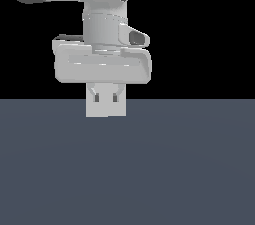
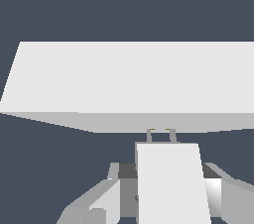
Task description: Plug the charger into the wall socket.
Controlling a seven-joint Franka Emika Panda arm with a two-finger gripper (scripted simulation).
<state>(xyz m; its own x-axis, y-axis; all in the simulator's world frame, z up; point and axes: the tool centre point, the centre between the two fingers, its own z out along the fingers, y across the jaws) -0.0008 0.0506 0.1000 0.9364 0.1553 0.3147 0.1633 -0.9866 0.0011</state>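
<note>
I'm on the insertion step: my end effector (image 2: 171,193) is closed on the charger (image 2: 171,183), fingers clamped on both its sides in the wrist view, and its two prongs (image 2: 160,135) point at the wall socket (image 2: 129,79) dead ahead at 12 o'clock. The prong tips sit right at the socket's near edge; I can't tell if they are already entering the holes, since the holes themselves aren't visible from this angle. In the exterior view the plate (image 1: 105,104) shows just under my end effector (image 1: 104,89), standing on the tabletop (image 1: 127,169), with two small dark slots on its face; the charger itself is hidden there. My judgement: the next move calls for a straight push toward 12 o'clock, keeping the prongs square and level, no twist, grip held firm so the block doesn't slip back between the fingers. The charger looks like a small plain white-grey block, smooth, narrower than the socket, with short grey prongs tipped yellowish. The socket is a wide pale flat slab.
</note>
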